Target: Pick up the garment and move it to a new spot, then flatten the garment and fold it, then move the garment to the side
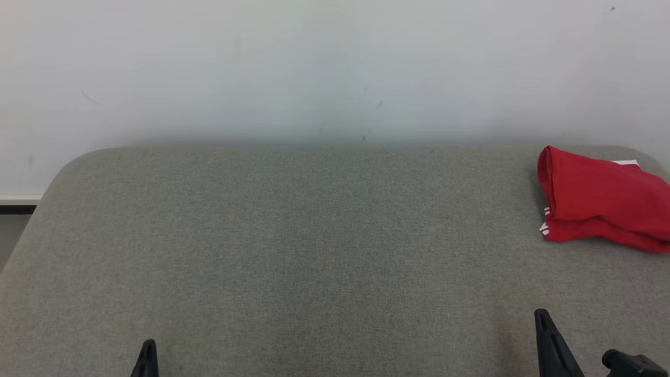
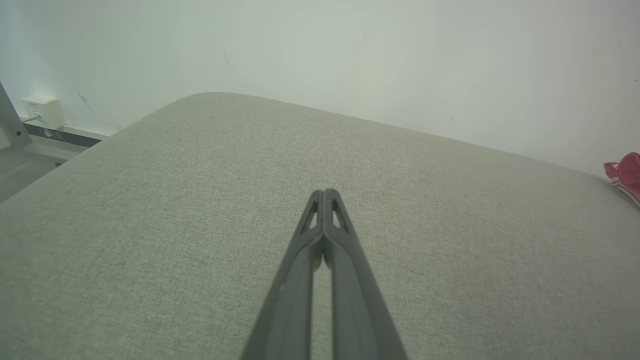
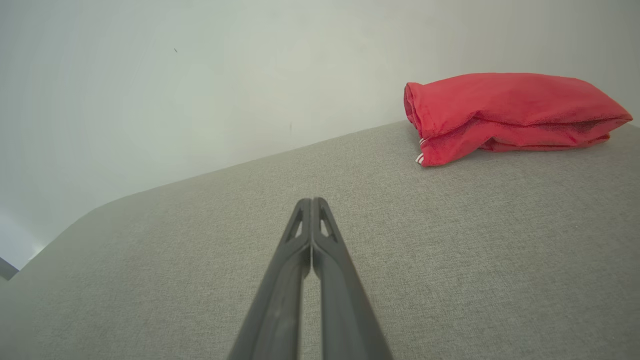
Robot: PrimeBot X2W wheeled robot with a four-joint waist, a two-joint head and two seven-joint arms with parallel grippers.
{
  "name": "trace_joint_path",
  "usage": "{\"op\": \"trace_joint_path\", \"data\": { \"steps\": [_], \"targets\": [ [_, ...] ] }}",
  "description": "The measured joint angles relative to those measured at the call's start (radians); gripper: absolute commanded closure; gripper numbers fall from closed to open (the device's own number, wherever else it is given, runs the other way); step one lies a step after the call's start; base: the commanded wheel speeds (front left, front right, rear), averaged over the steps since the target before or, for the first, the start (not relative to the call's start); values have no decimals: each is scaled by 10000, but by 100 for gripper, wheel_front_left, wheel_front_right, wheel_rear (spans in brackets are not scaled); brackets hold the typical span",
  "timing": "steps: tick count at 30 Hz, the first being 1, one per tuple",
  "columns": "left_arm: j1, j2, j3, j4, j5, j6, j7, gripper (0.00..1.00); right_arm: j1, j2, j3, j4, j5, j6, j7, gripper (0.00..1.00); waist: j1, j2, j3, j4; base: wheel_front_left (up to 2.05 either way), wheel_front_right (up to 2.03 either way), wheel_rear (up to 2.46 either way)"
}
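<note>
Evidently finished with red garment (image 1: pixel 602 204), folded far right; parked near, left gripper (image 2: pixel 325 192) and right gripper (image 3: pixel 311 201) pinched shut, empty.

Garment (image 1: pixel 602 209) on surface (image 1: pixel 314 235), far-right corner, wall (image 1: pixel 314 63) behind. L gripper (image 1: pixel 148 344) front left, R gripper (image 1: pixel 542 315) front right, apart from garment.

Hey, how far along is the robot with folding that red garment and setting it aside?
Looks done: the red garment lies folded in layers at the far right of the grey fabric-covered table. In hand: nothing; the left gripper and right gripper are both shut, empty, well short of it. Left: apparently nothing, unless the fold needs tidying.
</note>
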Motion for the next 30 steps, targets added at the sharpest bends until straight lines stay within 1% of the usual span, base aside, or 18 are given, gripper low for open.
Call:
{"op": "trace_joint_path", "data": {
  "steps": [12, 30],
  "targets": [
    [-211, -127, 142, -2, -2113, -86, 502, 100, -333, -33, -29, 238, 2169, 0, 307, 100, 1, 0, 47, -37, 0, 0, 0],
    [-612, -286, 359, 10, -4821, -178, 1243, 100, -826, -98, -134, 525, 4961, 0, 757, 100, 0, 0, 119, -93, 0, 0, 0]
  ]
}}
